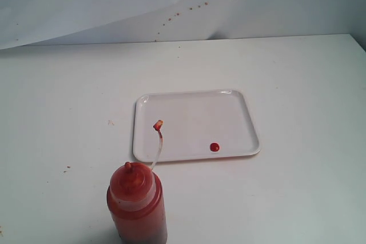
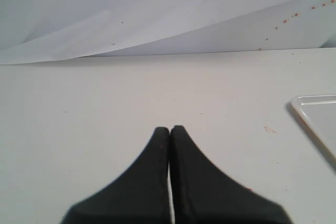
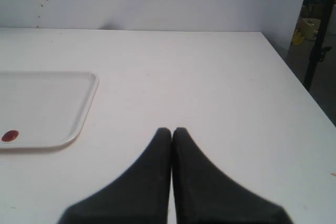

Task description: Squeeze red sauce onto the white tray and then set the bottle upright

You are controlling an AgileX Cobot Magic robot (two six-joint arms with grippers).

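Observation:
The bottle (image 1: 137, 205) stands upright at the front of the table, just in front of the white tray's (image 1: 189, 107) near left corner, and its thin tether holds the small tip cap (image 1: 158, 124) up over the tray. A round blob of red sauce (image 1: 214, 147) lies near the tray's front edge; the right wrist view shows this red sauce (image 3: 9, 136) on the white tray (image 3: 58, 93) too. A corner of the white tray (image 2: 315, 109) appears in the left wrist view. My left gripper (image 2: 170, 128) and right gripper (image 3: 171, 129) are both shut and empty over bare table. Neither gripper appears in the exterior view.
A creased white backdrop (image 1: 114, 4) with small reddish specks (image 1: 189, 10) rises behind the table. A few dried specks (image 1: 110, 122) mark the tabletop left of the tray. The table's right edge (image 3: 294, 77) drops off toward dark equipment.

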